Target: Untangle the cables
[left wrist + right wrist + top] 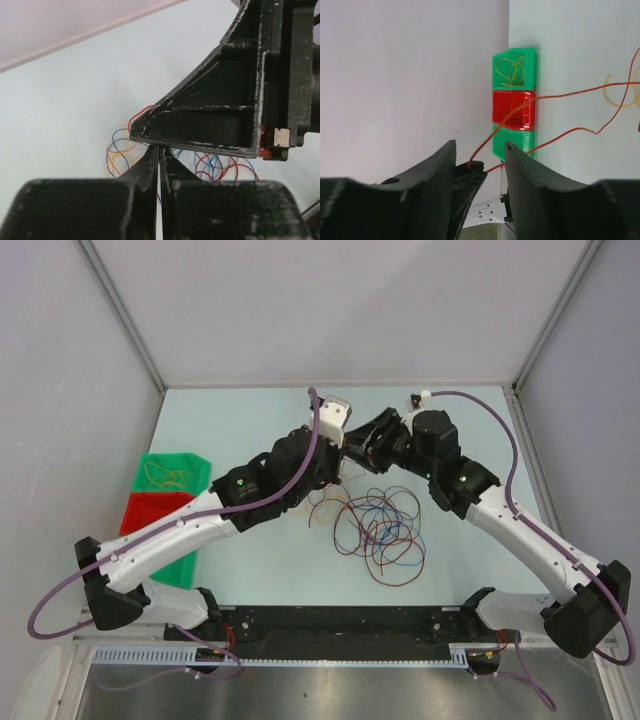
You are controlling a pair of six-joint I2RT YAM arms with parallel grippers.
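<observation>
A red wire is being pinched in the left gripper, its jaws pressed together between the right gripper's spread fingers. The cables are lying tangled mid-table, yellow strands being held in a green bin.

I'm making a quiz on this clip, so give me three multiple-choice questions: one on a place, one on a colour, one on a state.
1. Where are the bins? A table's left edge; B right edge; C centre.
2. What colour wires lie in the far green bin? A blue; B yellow; C purple.
3. The left gripper is: A wide open; B shut; C out of view.

A: top view shows them beside the left arm.
B: right wrist view shows yellow loops inside.
B: its fingers meet, left wrist view.
</observation>
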